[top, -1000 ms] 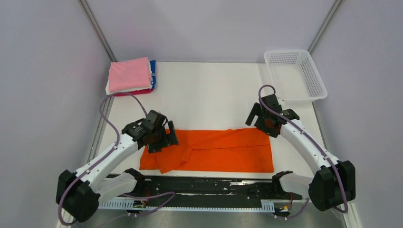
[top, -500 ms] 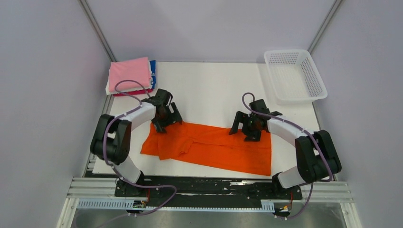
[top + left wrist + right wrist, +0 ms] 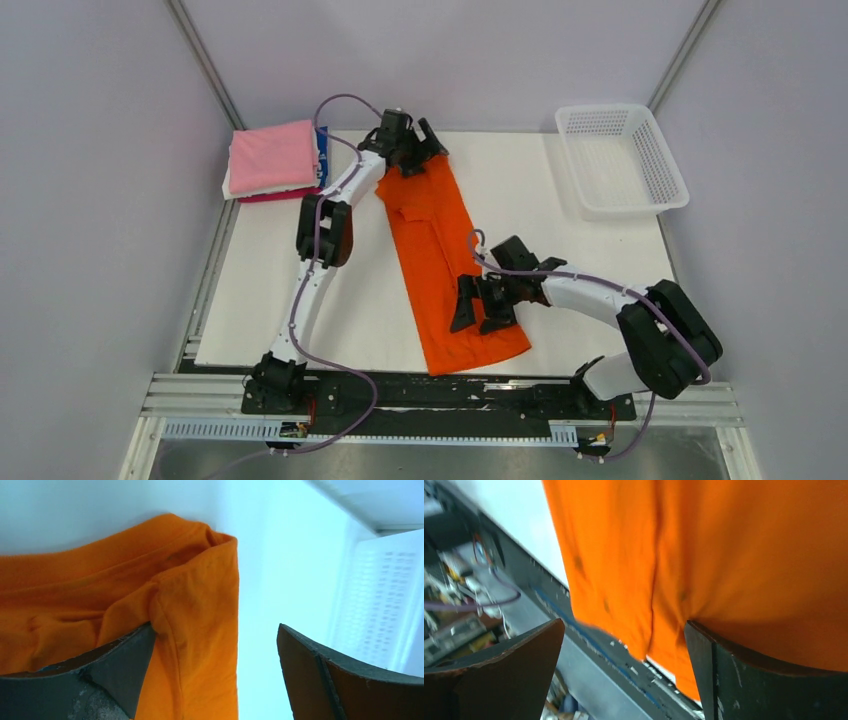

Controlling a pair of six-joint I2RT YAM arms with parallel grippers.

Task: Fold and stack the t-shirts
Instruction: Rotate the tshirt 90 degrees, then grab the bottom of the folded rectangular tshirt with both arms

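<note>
The orange t-shirt (image 3: 440,250) lies as a long folded strip running from the far middle of the table toward the front edge. My left gripper (image 3: 419,152) is stretched out over its far end, jaws open. In the left wrist view the orange t-shirt (image 3: 195,605) lies under and between the open fingers (image 3: 120,670). My right gripper (image 3: 480,314) sits open low over the strip's near part; in the right wrist view one finger (image 3: 744,680) rests against the orange t-shirt (image 3: 724,555). Folded t-shirts, pink on top (image 3: 273,157), are stacked at the back left.
A white mesh basket (image 3: 665,170) stands at the back right corner. The black rail (image 3: 440,395) with the arm bases runs along the front edge, just beyond the shirt's near end. White table surface (image 3: 560,230) lies either side of the strip.
The orange shirt has swung from lying crosswise near the front to lying lengthwise. The left arm reached to the far end; the right arm drew back toward the front.
</note>
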